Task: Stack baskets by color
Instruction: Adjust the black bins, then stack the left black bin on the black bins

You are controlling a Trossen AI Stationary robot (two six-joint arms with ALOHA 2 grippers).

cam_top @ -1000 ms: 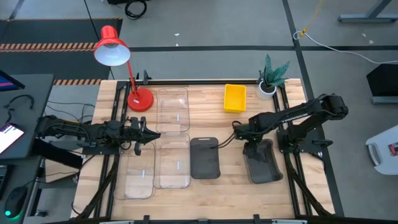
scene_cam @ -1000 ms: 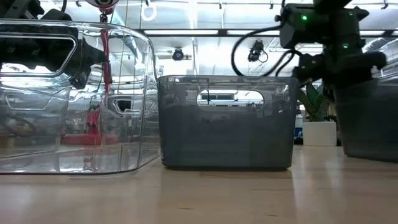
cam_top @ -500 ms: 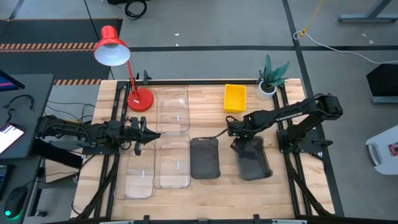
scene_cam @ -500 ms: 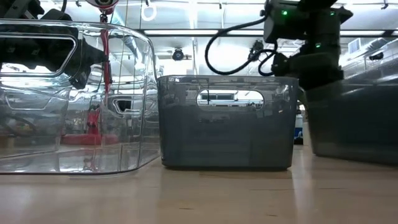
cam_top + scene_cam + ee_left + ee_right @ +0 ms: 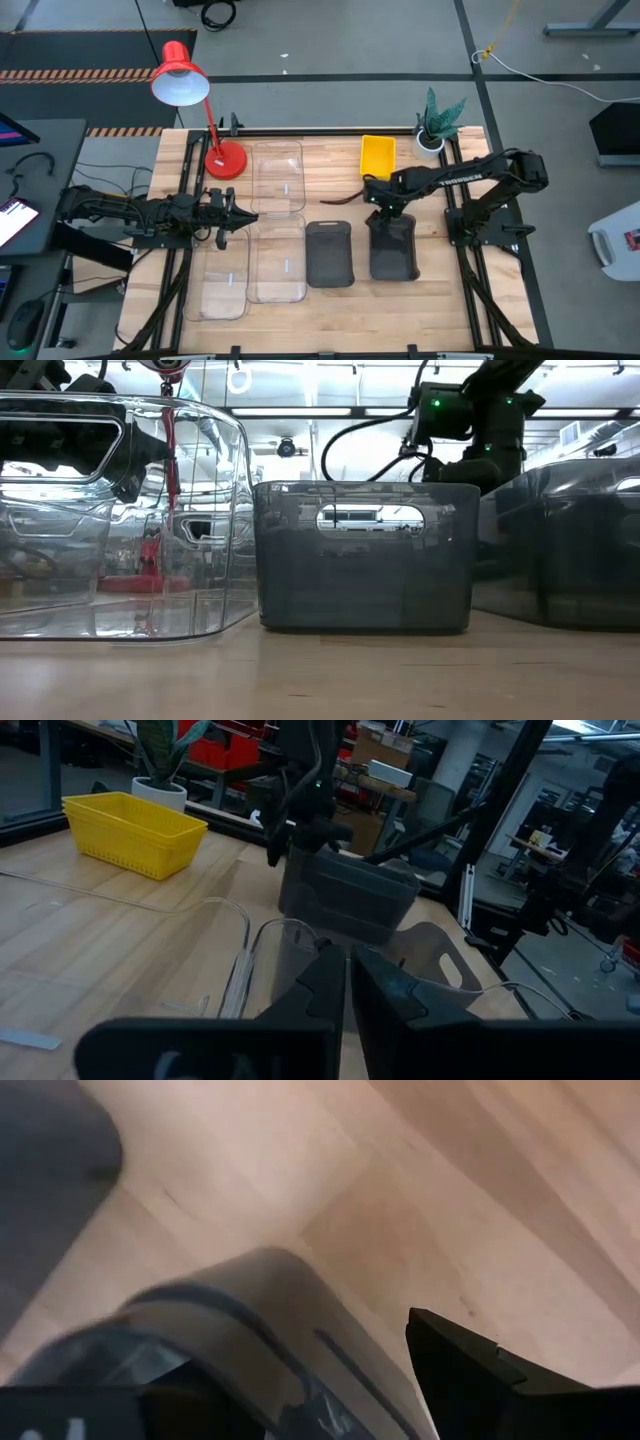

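Note:
My right gripper (image 5: 383, 207) points down over the far end of a dark grey basket (image 5: 393, 250) and is part open. That basket stands just right of a second dark grey basket (image 5: 330, 253), which rests on its base mid-table, and the two are parallel. A yellow basket (image 5: 378, 157) sits at the far side. Three clear baskets (image 5: 277, 177) (image 5: 277, 258) (image 5: 222, 280) lie on the left half. My left gripper (image 5: 235, 215) is shut and level above the clear ones, touching nothing. My right gripper straddles the grey basket's far short end (image 5: 270, 1280), coming from above with its fingers pointing down. One finger (image 5: 470, 1370) stands outside the wall over bare wood; the other is lost in the dark within the basket. The base is on the table.
A red desk lamp (image 5: 225, 158) stands at the far left beside the clear baskets. A potted plant (image 5: 435, 125) is at the far right corner. Bare wood lies right of the right-hand grey basket and along the near edge.
My right gripper has gone toward the table's left edge, rolling as it went. The grey basket came with it, turning from a slant at the right to stand square beside the other grey basket.

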